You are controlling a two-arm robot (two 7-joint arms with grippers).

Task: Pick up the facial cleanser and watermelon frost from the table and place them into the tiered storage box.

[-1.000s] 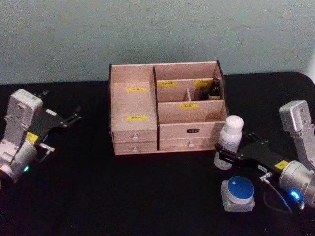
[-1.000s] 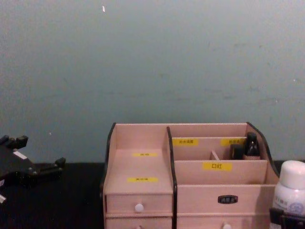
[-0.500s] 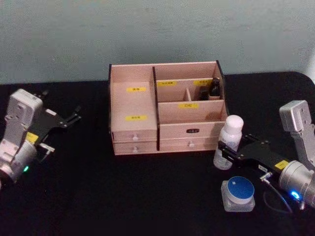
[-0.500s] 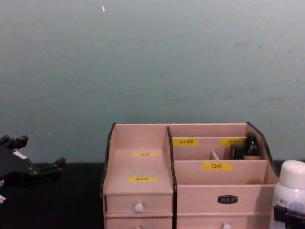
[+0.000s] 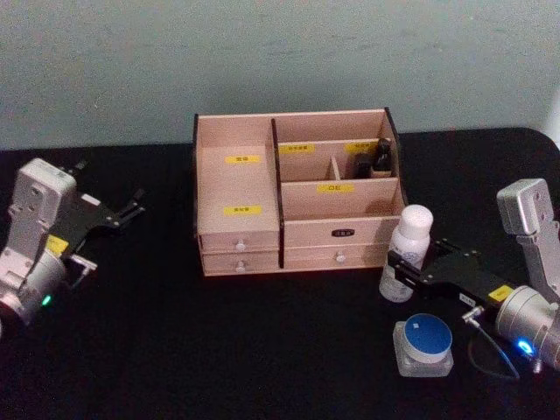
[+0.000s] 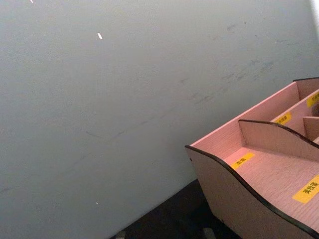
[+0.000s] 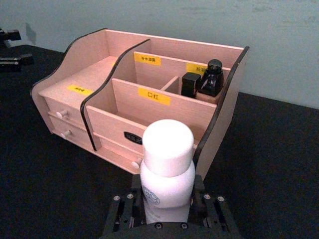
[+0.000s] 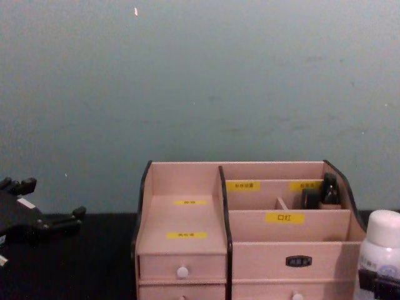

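Tiered storage box (image 5: 238, 185) is set at the far middle of the black table (image 5: 245, 350). The left gripper (image 5: 136, 203) is parked well apart on the left, claw spread. The white bottle (image 5: 413, 232) is pinched upright by the right gripper (image 5: 401, 273), just right of the box. A blue-topped jar (image 5: 423, 343) is seen nearer.

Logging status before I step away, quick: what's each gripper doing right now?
Left gripper: open, empty, parked left of the wooden organiser.
Right gripper: closed on the white bottle.
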